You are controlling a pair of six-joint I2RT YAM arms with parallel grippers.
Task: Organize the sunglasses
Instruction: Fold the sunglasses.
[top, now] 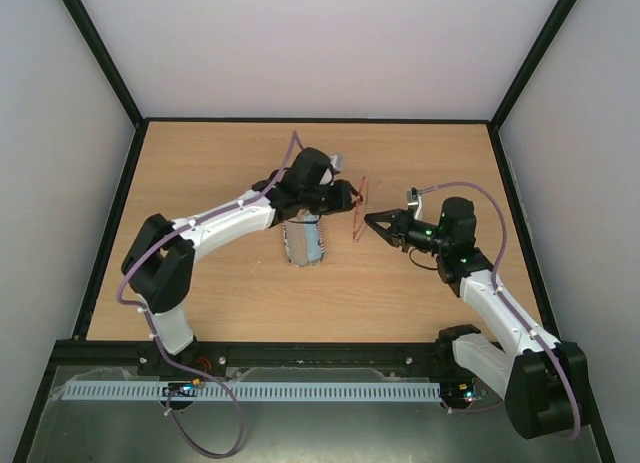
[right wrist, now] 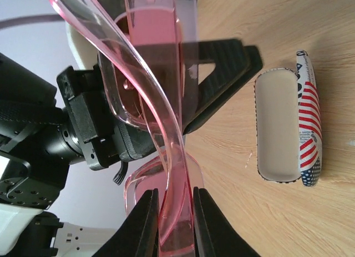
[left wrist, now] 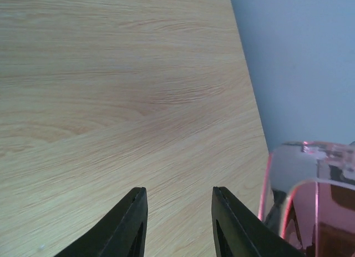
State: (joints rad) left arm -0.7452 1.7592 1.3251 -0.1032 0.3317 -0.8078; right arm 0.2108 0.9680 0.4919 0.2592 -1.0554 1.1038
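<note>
Above the wooden tabletop (top: 200,163), right claw (right wrist: 175,195) pinches the sunglasses (right wrist: 155,29) while left claw (left wrist: 178,191) hangs part-open, empty, beside them.

A light wooden surface (top: 200,163) lay under the left pincer (top: 350,195) and the right pincer (top: 372,221). Plain white walls (top: 300,43) stood beyond them and on both sides.

1. Top external: high, behind both arm bases (top: 172,335), looking down on whole surface (top: 200,303).
2. Left wrist: close, low, facing past own fingers (left wrist: 130,229) across surface.
3. Right wrist: closest; sunglasses (right wrist: 166,101) shared by all views, case (right wrist: 288,129) with top.
</note>
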